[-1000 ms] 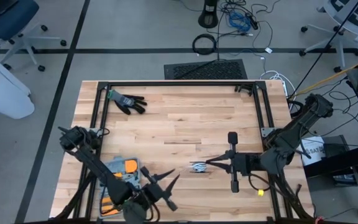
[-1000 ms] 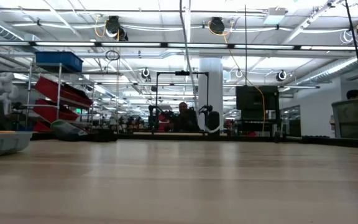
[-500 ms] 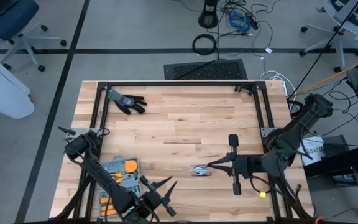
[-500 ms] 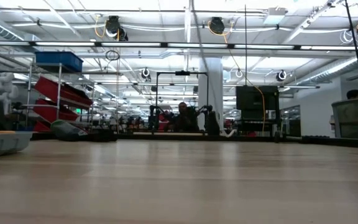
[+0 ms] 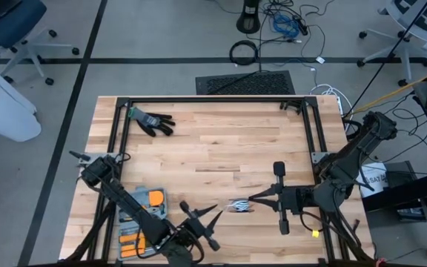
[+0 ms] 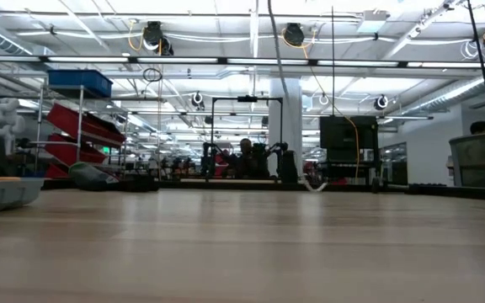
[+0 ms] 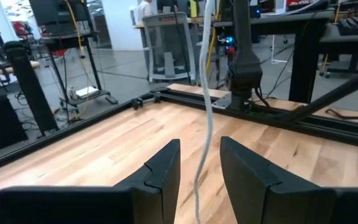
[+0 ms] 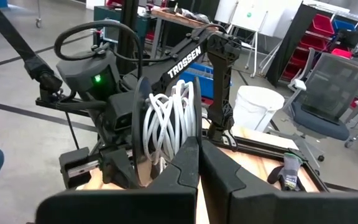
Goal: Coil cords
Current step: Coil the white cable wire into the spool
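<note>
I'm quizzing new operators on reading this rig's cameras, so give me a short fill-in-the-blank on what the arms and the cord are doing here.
1. The right gripper is shut on the coiled white ____.
2. The left gripper has its fingers ____, a strand of cord hanging between them.
3. The black glove lies near the table's far ____ corner in the high view.
4. The orange-and-grey case lies beside the ____ arm.

Missing words: cord; open; left; left

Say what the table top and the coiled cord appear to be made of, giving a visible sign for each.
Table top: looks like wood, pale joined planks with visible grain, matte. Coiled cord: probably plastic-jacketed cable, smooth white strands with a slight sheen, bending in even loops.
</note>
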